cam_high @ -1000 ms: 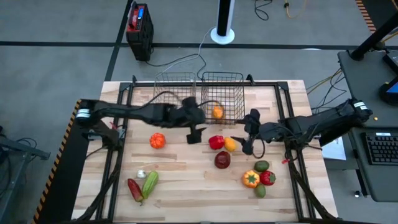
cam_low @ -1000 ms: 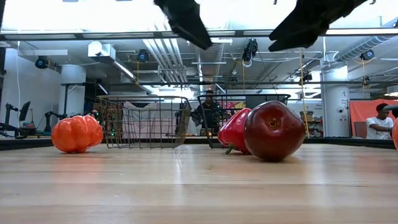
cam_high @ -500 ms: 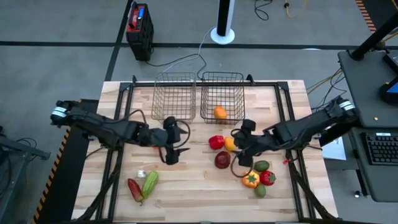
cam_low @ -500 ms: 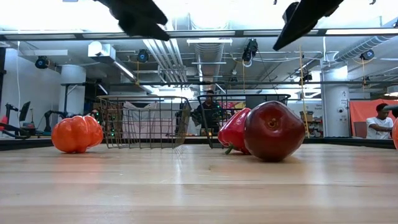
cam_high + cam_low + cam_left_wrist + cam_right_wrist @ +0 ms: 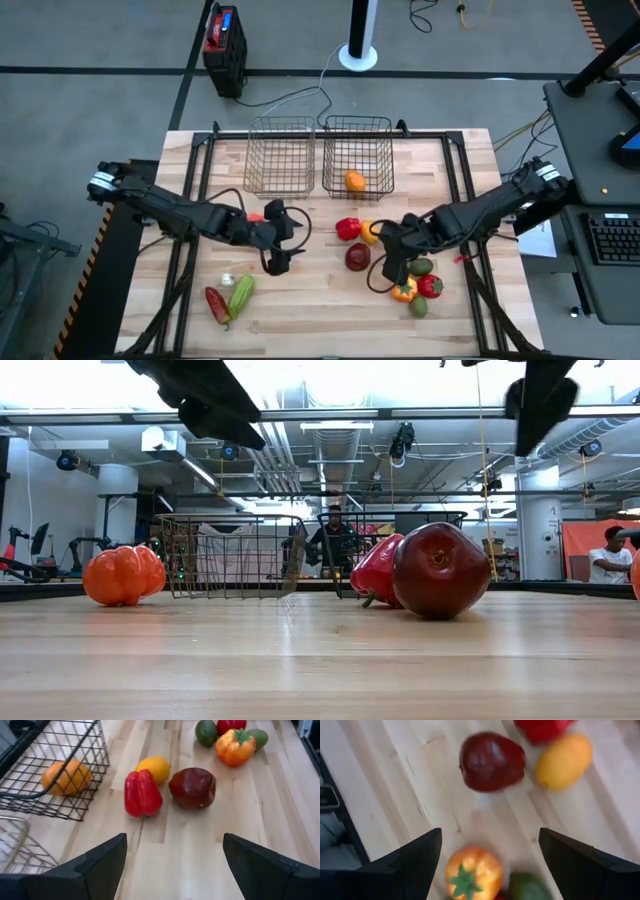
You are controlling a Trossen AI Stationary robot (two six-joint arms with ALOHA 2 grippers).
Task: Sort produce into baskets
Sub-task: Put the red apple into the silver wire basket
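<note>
Produce lies loose on the wooden table: a red pepper, a yellow fruit, a dark red fruit, an orange pepper, a red piece and two green pieces. At the near left lie a garlic bulb, a long green vegetable and a red chili. An orange tomato sits partly under my left arm. One orange fruit lies in the right wire basket; the left basket holds nothing. My left gripper is open and empty. My right gripper is open above the orange pepper.
A black and red box stands on the floor beyond the table. A white pole base stands behind the baskets. People show in the room beyond the far edge. Bare wood lies at the table's near middle.
My left gripper has come away from the baskets toward the table's near left and is still moving, beside the orange tomato. My right gripper has gone toward the near edge, past the yellow and dark red fruits, to above the orange pepper. No produce has moved.
</note>
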